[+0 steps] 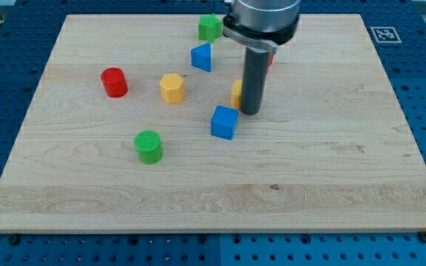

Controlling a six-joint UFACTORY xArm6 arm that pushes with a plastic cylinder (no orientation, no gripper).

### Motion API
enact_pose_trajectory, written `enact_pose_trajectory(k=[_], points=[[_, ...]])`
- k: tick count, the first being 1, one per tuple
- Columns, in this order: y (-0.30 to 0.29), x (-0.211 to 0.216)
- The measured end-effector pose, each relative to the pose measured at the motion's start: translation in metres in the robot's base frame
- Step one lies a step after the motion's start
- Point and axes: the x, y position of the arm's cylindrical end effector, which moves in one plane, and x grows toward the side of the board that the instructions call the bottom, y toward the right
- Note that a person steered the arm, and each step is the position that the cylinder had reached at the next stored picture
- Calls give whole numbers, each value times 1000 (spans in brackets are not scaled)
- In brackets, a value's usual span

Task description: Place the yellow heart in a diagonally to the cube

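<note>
The wooden board (331, 170) fills most of the view. My rod (251, 77) stands upright near its centre; it has nothing that opens or closes and grips nothing. My tip (250, 112) rests just beside the blue cube (225, 122), on its upper right. The yellow heart (237, 93) is mostly hidden behind the rod, only its left edge showing. Left of these lie a yellow hexagonal block (172, 88), a red cylinder (114, 82) and a green cylinder (149, 146)
</note>
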Motion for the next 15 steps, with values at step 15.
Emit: enact_pose_trajectory(k=[15], points=[[55,64]])
